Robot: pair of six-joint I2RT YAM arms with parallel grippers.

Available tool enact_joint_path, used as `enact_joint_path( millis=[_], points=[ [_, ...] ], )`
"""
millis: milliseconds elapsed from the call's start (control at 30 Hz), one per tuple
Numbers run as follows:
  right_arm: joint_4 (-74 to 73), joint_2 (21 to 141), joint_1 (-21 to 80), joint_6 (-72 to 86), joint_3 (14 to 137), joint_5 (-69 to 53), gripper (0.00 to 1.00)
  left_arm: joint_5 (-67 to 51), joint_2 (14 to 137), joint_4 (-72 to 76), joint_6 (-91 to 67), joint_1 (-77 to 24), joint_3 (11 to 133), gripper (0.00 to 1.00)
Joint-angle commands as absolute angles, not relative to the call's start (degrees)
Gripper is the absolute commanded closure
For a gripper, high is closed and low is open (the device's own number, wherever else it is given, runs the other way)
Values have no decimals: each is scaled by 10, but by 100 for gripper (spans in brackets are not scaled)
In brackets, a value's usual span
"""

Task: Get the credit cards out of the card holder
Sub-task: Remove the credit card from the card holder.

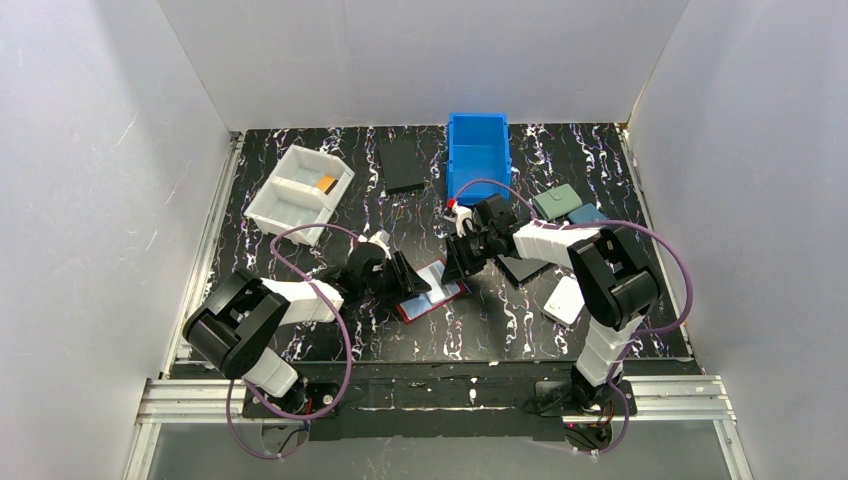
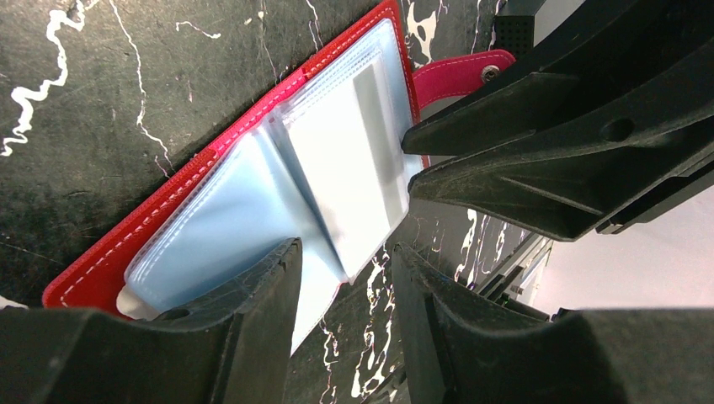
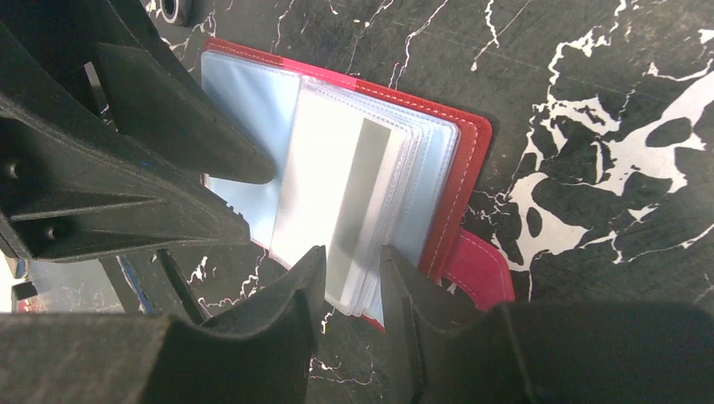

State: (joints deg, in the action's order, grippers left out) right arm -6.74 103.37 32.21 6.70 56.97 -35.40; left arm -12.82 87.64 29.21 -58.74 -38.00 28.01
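The red card holder (image 1: 415, 309) lies open on the table between both grippers, pale blue-grey pockets up. It also shows in the left wrist view (image 2: 210, 219) and the right wrist view (image 3: 467, 160). A whitish card (image 3: 328, 185) with a grey stripe sits in the top pocket and shows in the left wrist view too (image 2: 345, 168). My left gripper (image 2: 345, 248) is open, with one finger on the left pocket page. My right gripper (image 3: 352, 251) is narrowly open over the edge of the pocket leaves and the card. An orange card (image 1: 325, 183) lies in the white tray.
A white two-part tray (image 1: 290, 205) stands at the back left and a blue bin (image 1: 478, 150) at the back middle. A black flat case (image 1: 403, 165) lies beside the bin. A teal wallet (image 1: 557, 202), a blue wallet (image 1: 587, 213) and a white wallet (image 1: 565, 298) lie at the right.
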Motion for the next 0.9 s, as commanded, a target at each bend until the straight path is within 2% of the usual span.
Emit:
enact_joint_path(
  millis=[0, 333, 867],
  points=[
    [-75, 1030, 320, 39, 583, -341, 61, -116, 858, 276, -566, -382, 277, 58],
    [-96, 1039, 319, 2, 598, -401, 58, -133, 862, 283, -568, -385, 275, 57],
    [-83, 1032, 316, 22, 590, -376, 58, -133, 875, 289, -571, -394, 280, 58]
  ],
)
